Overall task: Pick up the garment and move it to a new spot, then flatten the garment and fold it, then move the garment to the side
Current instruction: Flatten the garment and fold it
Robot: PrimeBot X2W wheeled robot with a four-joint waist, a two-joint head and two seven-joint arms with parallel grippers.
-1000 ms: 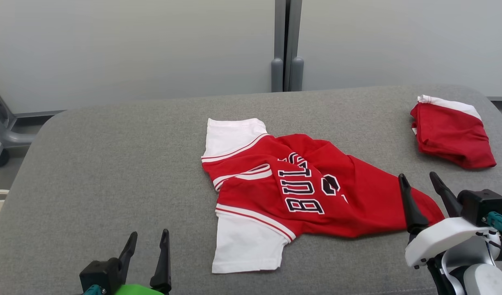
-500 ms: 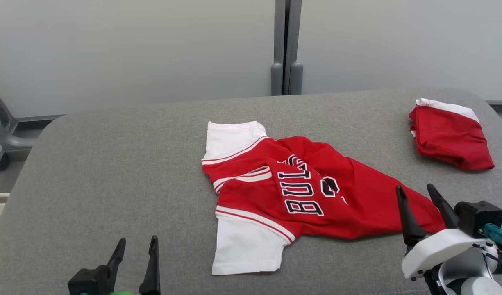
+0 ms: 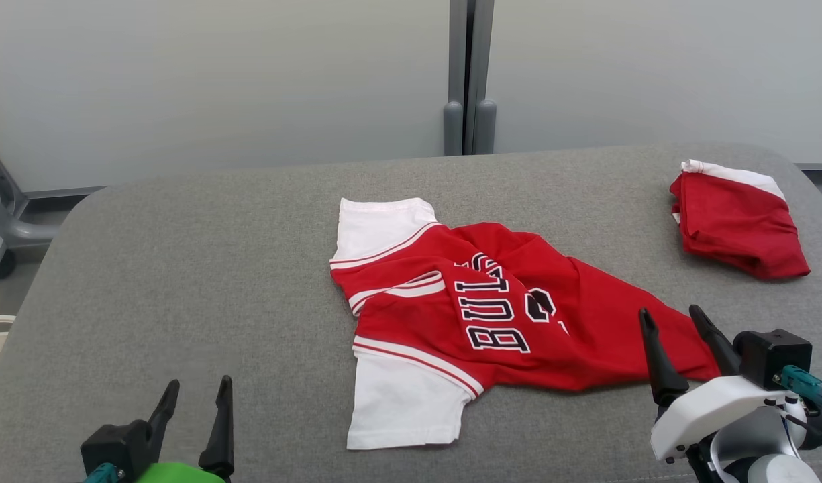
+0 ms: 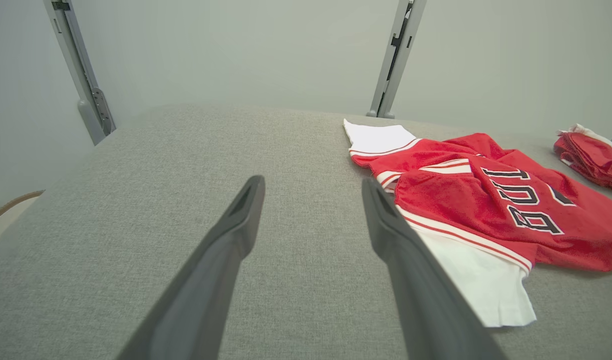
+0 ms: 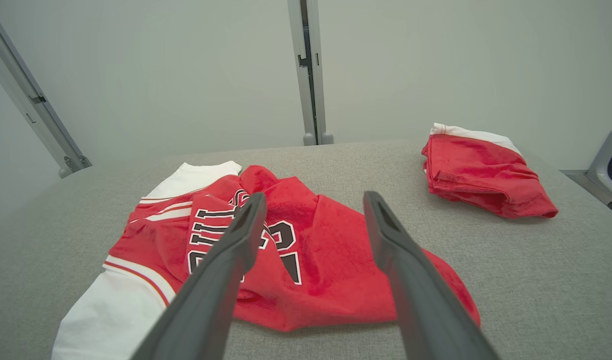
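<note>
The red shirt (image 3: 491, 315) lies in the middle of the head view, on a big grey cushion (image 3: 182, 268). It is crumpled, not flat. Its two white sleeves (image 3: 377, 225) are at the left side of the shirt, one higher in the frame and one lower. Black letters (image 3: 494, 322) run across the red part (they sit sideways from here). The red end of the shirt reaches toward the lower right.

The right gripper (image 3: 671, 312) is at the lower right of the head view. Its two dark fingers (image 3: 655, 355) are spread apart and hold nothing. Their tips show in front of the red end of the shirt, but I cannot tell if they touch it. In the right wrist view the shirt (image 5: 325, 260) lies just past the spread fingers.

The left gripper (image 3: 200, 384) is at the lower left. Its fingers are apart too, with nothing in them, over bare cushion and well apart from the shirt. In the left wrist view the shirt (image 4: 485, 200) fills the right side of the frame.

A small folded red and white cloth (image 3: 736, 228) sits at the upper right, apart from the shirt. Behind the cushion is a pale wall (image 3: 216, 80) with a grey post (image 3: 470, 74).
</note>
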